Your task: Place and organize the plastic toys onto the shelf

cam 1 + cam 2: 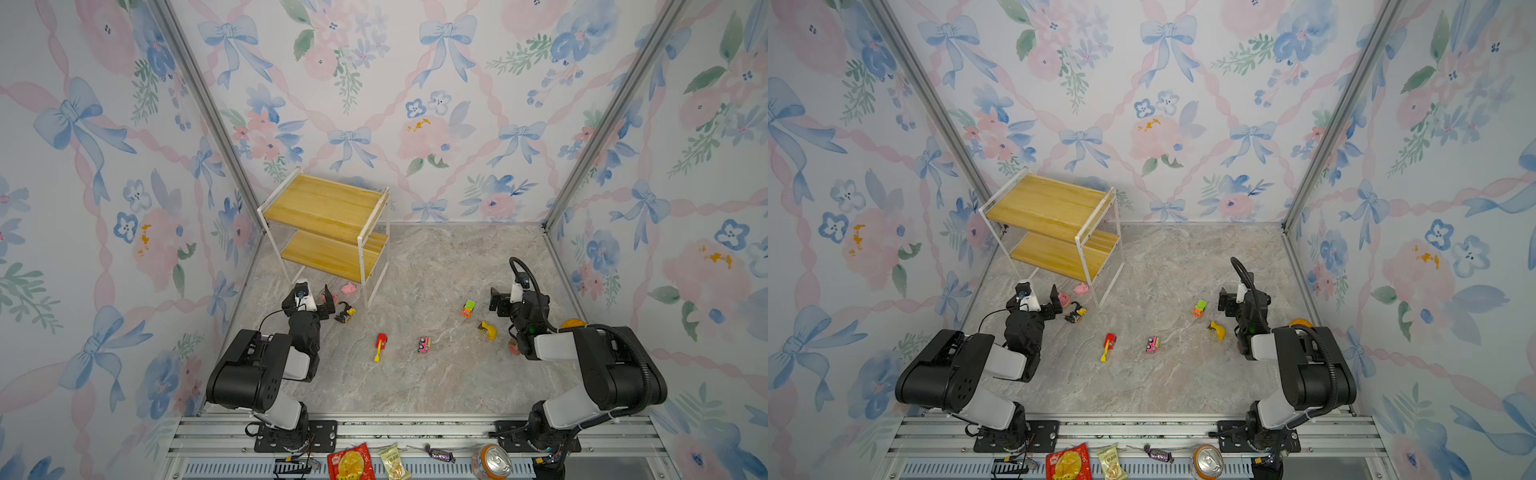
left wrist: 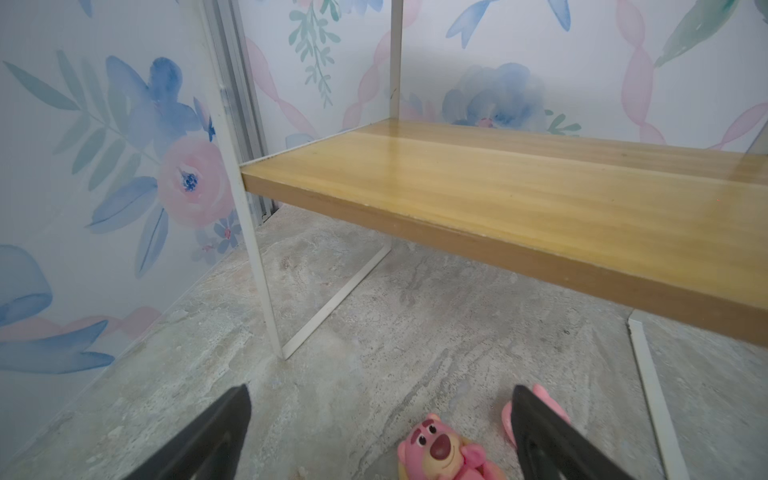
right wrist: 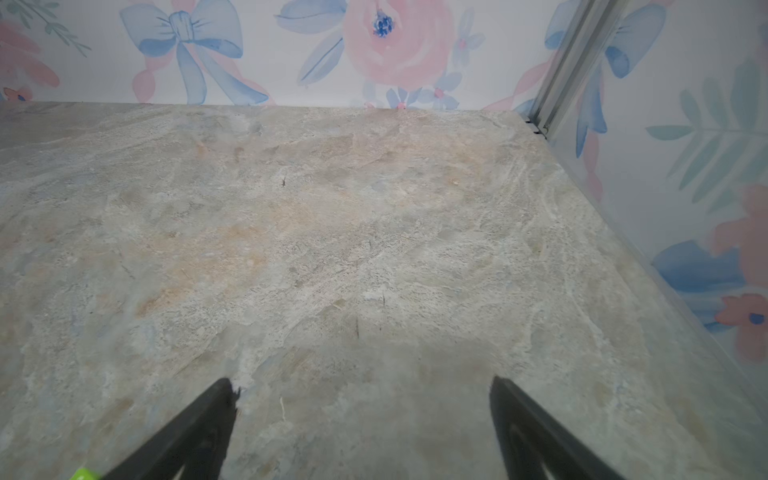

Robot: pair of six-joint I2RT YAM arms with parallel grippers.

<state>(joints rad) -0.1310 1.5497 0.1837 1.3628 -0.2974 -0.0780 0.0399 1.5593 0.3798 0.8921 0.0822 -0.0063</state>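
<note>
Both top views: red snack packet [image 1: 351, 462] and can [image 1: 491, 460], print illegibly small

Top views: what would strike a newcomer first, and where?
The two-tier shelf stands bare at the far left. A red toy, a pink car and a green-orange car dot the marble floor. The open left gripper hovers by the round pink figure.
</note>
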